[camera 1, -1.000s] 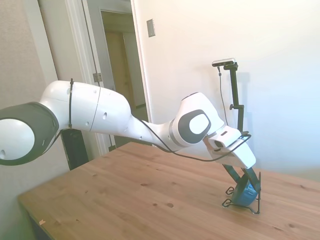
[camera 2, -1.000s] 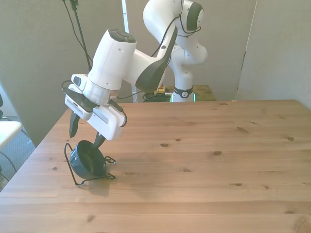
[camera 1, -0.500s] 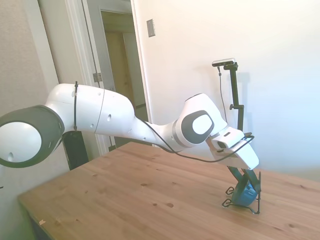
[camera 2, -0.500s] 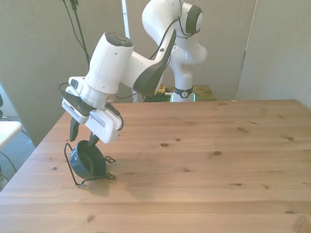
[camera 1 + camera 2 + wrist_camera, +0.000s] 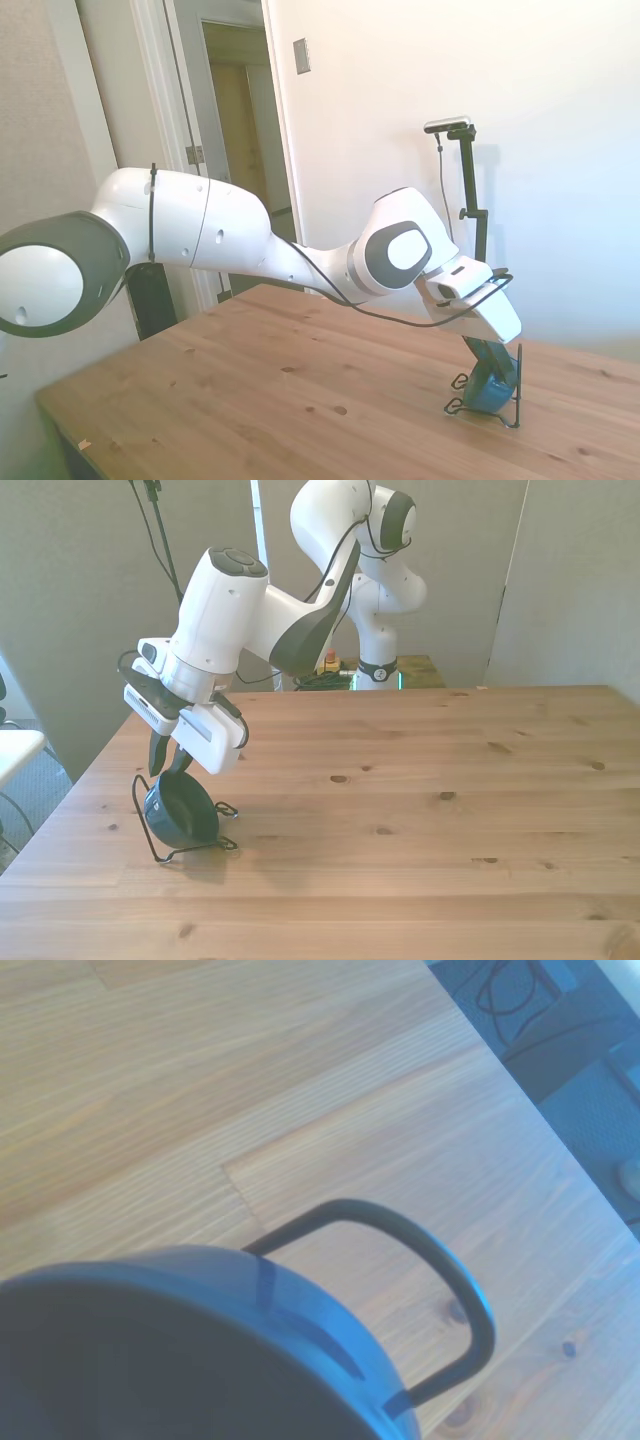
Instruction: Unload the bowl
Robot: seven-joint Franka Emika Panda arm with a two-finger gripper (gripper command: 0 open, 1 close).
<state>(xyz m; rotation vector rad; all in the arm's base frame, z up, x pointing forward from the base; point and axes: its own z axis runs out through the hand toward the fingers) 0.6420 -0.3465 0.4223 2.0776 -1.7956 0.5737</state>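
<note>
The small, glossy, dark blue-teal round bowl point(image 5: 182, 810) stands on its edge in the thin black wire rack point(image 5: 150, 820) near the table point(image 5: 420, 810) corner at the front view's left. The jaws of the gripper point(image 5: 167, 762) are apart, one on each side of the upper rim. If they close off-centre, I think the smooth rim may slip, or the light rack could lift together with the bowl. The bowl looks empty
</note>
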